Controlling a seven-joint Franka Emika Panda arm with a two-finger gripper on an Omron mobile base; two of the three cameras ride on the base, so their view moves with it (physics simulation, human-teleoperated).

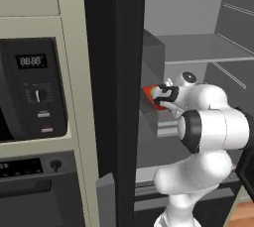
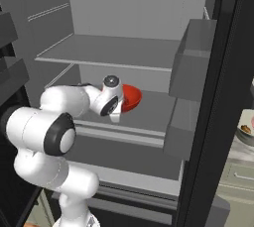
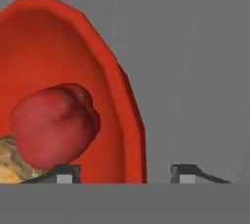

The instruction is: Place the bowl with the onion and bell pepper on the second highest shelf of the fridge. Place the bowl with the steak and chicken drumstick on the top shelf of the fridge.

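Reaching deep into the open fridge (image 2: 208, 122), the white arm holds its pincer (image 3: 126, 173) at the rim of the bowl with the onion and bell pepper (image 2: 130, 97), a shallow glossy red dish that sits on a flat grey shelf (image 2: 149, 112), the one just beneath the upper slab (image 2: 114, 50) seen in the right base view. In the hand view the two dark fingertips (image 3: 66, 173) stand apart on either side of the bowl's red rim, one inside the dish and one outside it, neither pressed against the wall, so the pincer is spread and grips nothing. Inside the bowl a rounded, dark red bell pepper (image 3: 53, 125) lies against the inner wall, and a tan-yellow onion (image 3: 12, 164) peeks in at the lower left edge, touching the pepper. From the left base view the bowl shows as a red sliver just beyond the black door edge (image 1: 114, 97), with the wrist close beside it. To the left of the fridge, a black microwave (image 1: 32, 89) with a dial and a digital display is built into cream cabinetry. Grey door bins (image 2: 191, 67) hang on the inside of the fridge door at the right.
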